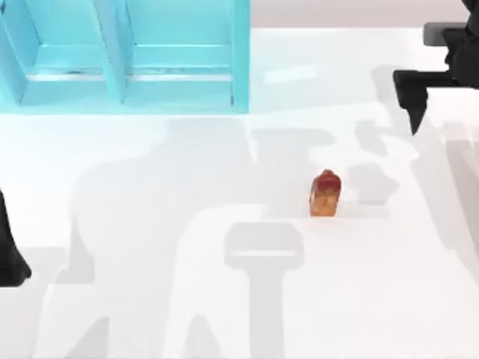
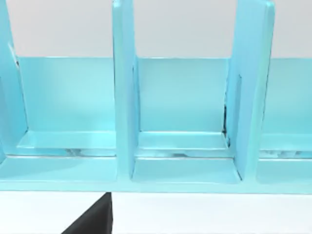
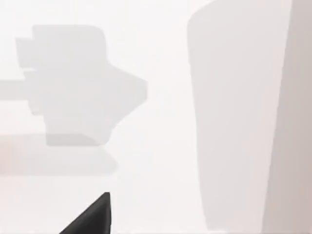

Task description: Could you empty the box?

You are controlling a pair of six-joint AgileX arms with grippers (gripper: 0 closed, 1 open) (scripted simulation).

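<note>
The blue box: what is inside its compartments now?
The blue box compartments facing the left wrist view hold nothing visible. The reddish-brown object lies outside, on the white table.

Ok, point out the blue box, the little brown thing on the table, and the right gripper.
blue box (image 1: 183,97), top view, front floor ledge.
brown object (image 1: 326,196), top view, its middle.
right gripper (image 1: 416,96), top view, dark finger end.

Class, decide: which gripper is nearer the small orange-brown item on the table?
Right. The right gripper hangs above-right of the orange-brown item; the left arm sits far off at the table's left edge.
</note>
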